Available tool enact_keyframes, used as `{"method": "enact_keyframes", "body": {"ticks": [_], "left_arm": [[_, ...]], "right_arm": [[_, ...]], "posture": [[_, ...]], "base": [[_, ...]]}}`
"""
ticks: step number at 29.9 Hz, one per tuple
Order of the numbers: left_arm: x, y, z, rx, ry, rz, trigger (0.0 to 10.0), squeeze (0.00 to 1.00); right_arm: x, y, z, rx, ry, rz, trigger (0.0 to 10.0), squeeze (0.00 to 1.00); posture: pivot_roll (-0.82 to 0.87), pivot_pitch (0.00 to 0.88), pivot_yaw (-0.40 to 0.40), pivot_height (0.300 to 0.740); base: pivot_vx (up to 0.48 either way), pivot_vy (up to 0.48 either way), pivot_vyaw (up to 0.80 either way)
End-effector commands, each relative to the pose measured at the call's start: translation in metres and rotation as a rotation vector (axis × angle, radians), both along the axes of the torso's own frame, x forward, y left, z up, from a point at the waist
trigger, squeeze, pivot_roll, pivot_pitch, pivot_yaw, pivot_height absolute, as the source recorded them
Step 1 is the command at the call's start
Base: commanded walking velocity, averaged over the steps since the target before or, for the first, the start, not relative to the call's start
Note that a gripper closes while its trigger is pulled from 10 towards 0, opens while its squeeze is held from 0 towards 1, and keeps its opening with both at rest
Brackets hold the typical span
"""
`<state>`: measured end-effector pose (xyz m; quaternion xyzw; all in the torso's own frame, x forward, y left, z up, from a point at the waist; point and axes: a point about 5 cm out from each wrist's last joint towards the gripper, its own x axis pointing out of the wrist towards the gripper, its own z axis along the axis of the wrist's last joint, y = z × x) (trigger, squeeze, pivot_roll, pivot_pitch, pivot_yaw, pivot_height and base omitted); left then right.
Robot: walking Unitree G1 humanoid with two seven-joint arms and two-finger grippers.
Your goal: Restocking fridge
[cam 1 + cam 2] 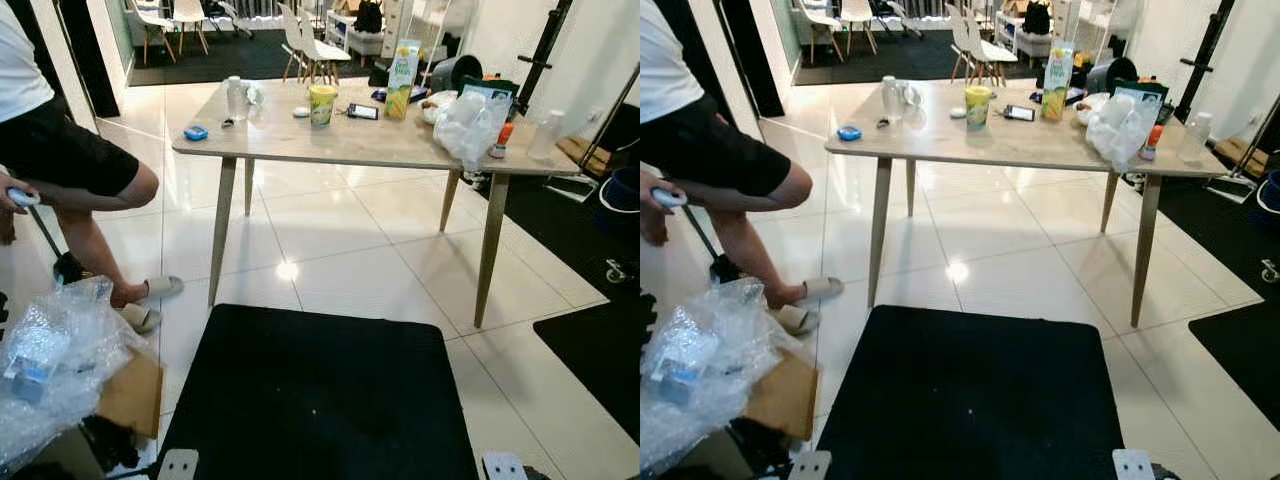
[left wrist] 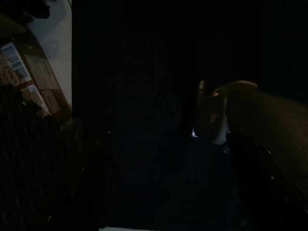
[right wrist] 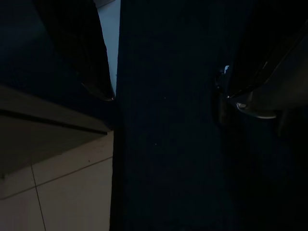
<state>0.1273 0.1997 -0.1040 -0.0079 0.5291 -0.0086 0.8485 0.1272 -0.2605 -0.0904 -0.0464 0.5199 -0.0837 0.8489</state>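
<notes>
The right gripper [image 3: 163,96] hangs idle over the black mat [image 1: 320,400], its two dark fingers spread wide with nothing between them; white tile meets the mat's edge beside it. The left gripper [image 2: 163,149] hangs in deep shade, fingers likewise parted and empty, near a cardboard box [image 2: 33,72] with a barcode label.

The mat lies directly before the robot, its far edge just short of the wooden table [image 1: 300,140]. Open white tile runs under the table and along both of its long sides; a second dark mat [image 1: 595,350] lies off the table's near right corner.

On the table, a juice carton [image 1: 403,80] stands toward the far edge, a yellow cup [image 1: 322,104] near the middle, a phone [image 1: 362,111] between them. A plastic bag [image 1: 468,125] sits at the right end, a small blue object [image 1: 196,133] near the left edge.

To the left a person [image 1: 60,160] bends forward, and crumpled plastic wrap [image 1: 55,360] lies on a box beside the mat's left edge
</notes>
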Motion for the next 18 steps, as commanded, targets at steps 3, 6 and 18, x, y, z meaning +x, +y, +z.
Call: {"method": "enact_keyframes", "body": {"ticks": [3,6,18], "left_arm": [[0.0006,-0.0009,0.0000,0.004,0.008,-0.023,10.0,0.00],[0.0008,-0.0013,-0.0001,0.003,0.008,-0.025,10.0,0.00],[0.0001,-0.0025,-0.0005,0.001,0.012,-0.030,10.0,0.00]], "right_arm": [[-0.0008,-0.0021,0.0002,-0.004,0.010,0.001,10.0,0.00],[-0.0005,-0.0021,0.0003,-0.004,0.011,0.002,10.0,0.00],[0.0004,-0.0033,0.0010,-0.005,0.012,0.004,10.0,0.00]], "posture": [[0.09,0.000,-0.019,0.740],[0.09,0.000,-0.019,0.740],[0.09,0.000,-0.019,0.740]], "base": [[0.295,0.000,0.00],[0.295,0.000,0.00],[0.295,0.000,0.00]]}}
